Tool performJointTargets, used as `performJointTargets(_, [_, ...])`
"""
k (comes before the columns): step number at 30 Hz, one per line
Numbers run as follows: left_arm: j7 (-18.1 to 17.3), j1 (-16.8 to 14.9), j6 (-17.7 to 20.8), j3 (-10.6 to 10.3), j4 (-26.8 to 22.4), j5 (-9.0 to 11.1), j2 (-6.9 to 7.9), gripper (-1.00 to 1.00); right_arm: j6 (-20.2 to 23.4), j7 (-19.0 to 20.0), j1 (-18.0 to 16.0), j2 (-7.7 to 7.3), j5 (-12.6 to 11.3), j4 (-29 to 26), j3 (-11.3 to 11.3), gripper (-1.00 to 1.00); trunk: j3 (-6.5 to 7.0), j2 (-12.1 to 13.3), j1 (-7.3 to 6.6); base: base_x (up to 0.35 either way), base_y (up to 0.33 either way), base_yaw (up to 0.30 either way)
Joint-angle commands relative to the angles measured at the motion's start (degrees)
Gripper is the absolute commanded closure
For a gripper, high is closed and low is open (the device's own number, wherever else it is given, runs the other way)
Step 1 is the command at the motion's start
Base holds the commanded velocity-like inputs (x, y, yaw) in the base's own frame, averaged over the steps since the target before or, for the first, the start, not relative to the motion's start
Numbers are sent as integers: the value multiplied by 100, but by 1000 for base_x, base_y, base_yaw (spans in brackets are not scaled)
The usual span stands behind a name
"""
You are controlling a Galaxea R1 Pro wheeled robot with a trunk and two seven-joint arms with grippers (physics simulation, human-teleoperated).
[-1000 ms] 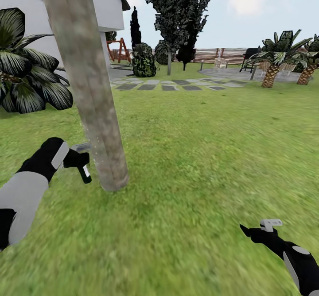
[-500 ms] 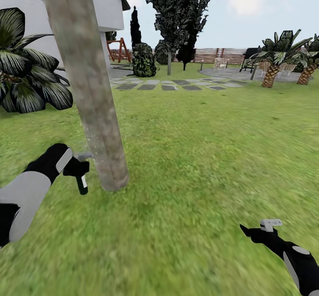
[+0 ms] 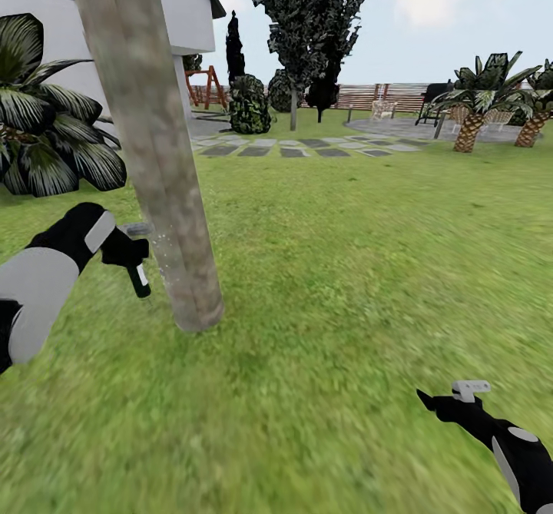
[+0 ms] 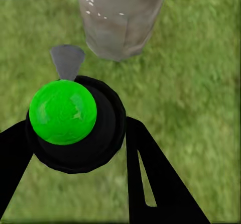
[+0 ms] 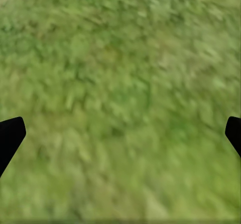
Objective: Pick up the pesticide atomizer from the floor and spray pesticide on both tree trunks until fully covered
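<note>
A leaning grey-brown tree trunk (image 3: pixel 157 168) rises from the lawn at the left of the head view. My left gripper (image 3: pixel 130 257) is shut on the pesticide atomizer (image 3: pixel 140 277), just left of the trunk. Its grey nozzle (image 3: pixel 138 230) points at the bark, where tiny white specks show. In the left wrist view the black bottle with its green spot (image 4: pixel 63 112) sits between the black fingers (image 4: pixel 150 179), and the speckled trunk (image 4: pixel 120 18) is close ahead. A second tree (image 3: pixel 303 14) stands far back. My right gripper (image 3: pixel 432 402) hangs open low over the grass (image 5: pixel 120 83).
A broad-leaved bush (image 3: pixel 46 137) and a white house wall (image 3: pixel 188 7) lie behind the near trunk. Stepping stones (image 3: pixel 292 147) cross the lawn further back. Short palms (image 3: pixel 470 114), a paved patio and the slatted fence (image 3: pixel 384 95) are at the far right.
My left arm dipped slightly with the atomizer, then lifted it higher along the trunk. The right arm and the view have stayed still.
</note>
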Motion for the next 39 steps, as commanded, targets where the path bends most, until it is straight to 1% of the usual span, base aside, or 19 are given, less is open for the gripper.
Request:
performJointTargets(1, [15,3,17,-53,21,45,7,100,27,48,-4,6,49,-11,-36,-100,-5,-2,-1,0,0,0])
performJointTargets(4, [15,122,13,-59,46,41,12,100,27,48,-4,6,49,-11,-36,-100,-5,-2,-1,0,0,0])
performJointTargets(5, [11,232,9,-71,47,42,19,100,27,48,-4,8,49,-11,-36,-100,-5,-2,-1,0,0,0])
performJointTargets(6, [9,395,-5,-86,41,46,20,100,27,48,-4,7,49,-11,-36,-100,-5,-2,-1,0,0,0])
performJointTargets(8, [-1,915,-58,-90,5,55,-17,100,27,48,-4,12,49,-11,-30,-100,-5,-2,-1,0,0,0])
performJointTargets(10, [-2,1219,-82,-90,-21,60,-49,100,27,48,-4,14,49,-11,-22,-100,-5,-2,-1,0,0,0])
performJointTargets(13, [-9,1335,-76,-100,-40,61,-31,100,27,48,-4,14,49,-11,-19,-100,-5,-2,-1,0,0,0])
performJointTargets(16, [-52,1236,-30,-96,-94,57,4,100,27,48,-4,15,49,-11,-19,-100,-5,-2,-1,0,0,0])
performJointTargets(20, [-57,431,4,-111,-193,45,8,100,27,48,-4,15,49,-11,-21,-100,-5,-2,-1,0,0,0])
performJointTargets(22, [-56,133,13,-115,-146,42,2,100,27,48,-4,15,49,-11,-23,-100,-5,-2,-1,0,0,0])
performJointTargets(23, [-55,-140,16,-122,-35,37,4,100,27,48,-4,15,49,-11,-24,-100,-5,-2,-1,0,0,0])
performJointTargets(26, [-55,-318,18,-147,81,35,1,100,27,48,-4,15,49,-6,-20,-100,-5,-2,-1,0,0,0])
performJointTargets(27, [-55,-339,21,-228,99,35,-2,100,27,48,-4,15,49,-4,-20,-100,-5,-2,-1,0,0,0])
performJointTargets(28, [-55,-341,24,-467,120,38,-10,100,27,48,-4,15,49,-3,-19,-100,-5,-2,-1,0,0,0])
performJointTargets(29, [-55,-312,24,-614,132,43,-16,100,27,48,-4,15,49,-3,-19,-100,-5,-2,-1,0,0,0])
performJointTargets(32, [-55,-151,18,-732,145,48,-4,100,27,48,-4,15,49,-2,-19,-100,-5,-2,-1,0,0,0])
performJointTargets(34, [-62,374,-22,-727,107,99,11,100,27,48,-4,15,49,-2,-20,-100,-5,-2,-1,0,0,0])
performJointTargets(37, [-117,813,-80,-716,80,118,-22,100,27,48,-4,15,49,-2,-19,-100,-5,-2,-1,0,0,0])
performJointTargets(39, [-325,1160,-211,-714,76,122,-44,100,27,48,-4,15,49,-2,-19,-100,-5,-2,-1,0,0,0])
